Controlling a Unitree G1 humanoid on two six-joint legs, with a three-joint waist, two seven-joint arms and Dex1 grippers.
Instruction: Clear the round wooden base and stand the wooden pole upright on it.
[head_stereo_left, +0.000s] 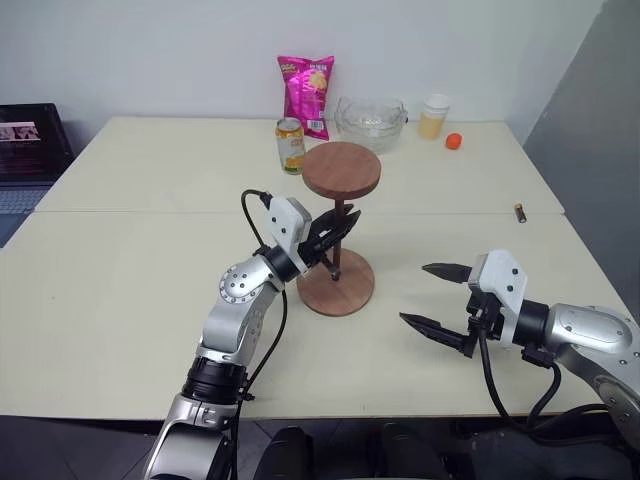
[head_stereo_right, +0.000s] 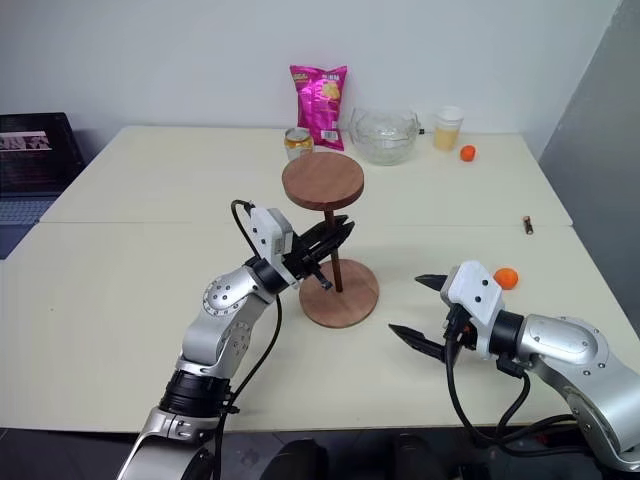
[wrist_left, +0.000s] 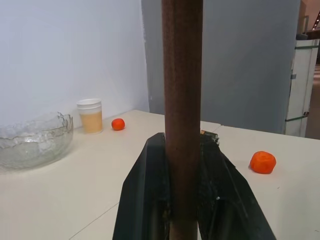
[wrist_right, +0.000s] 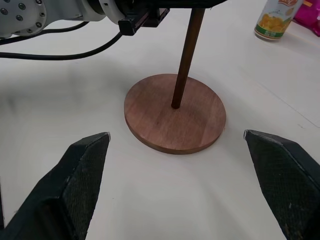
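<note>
The round wooden base (head_stereo_left: 350, 292) lies flat on the table in front of me. The wooden pole (head_stereo_left: 338, 232) stands upright from the base's centre hole (wrist_right: 176, 104), with its fixed disc (head_stereo_left: 341, 168) on top. My left gripper (head_stereo_left: 338, 238) is shut on the pole's shaft about halfway up, and the left wrist view has the rod (wrist_left: 182, 100) clamped between the black fingers (wrist_left: 145, 195). My right gripper (head_stereo_left: 417, 294) hovers open to the right of the base, with nothing between its fingers, and points toward the base (wrist_right: 195, 125).
Along the far edge of the table stand a pink chips bag (head_stereo_left: 306, 95), a drinks can (head_stereo_left: 290, 145), a glass bowl (head_stereo_left: 370, 122), a cup (head_stereo_left: 434, 116) and a small orange ball (head_stereo_left: 454, 141). An orange (head_stereo_right: 506, 278) lies beside my right gripper. A laptop (head_stereo_left: 30, 145) sits far left.
</note>
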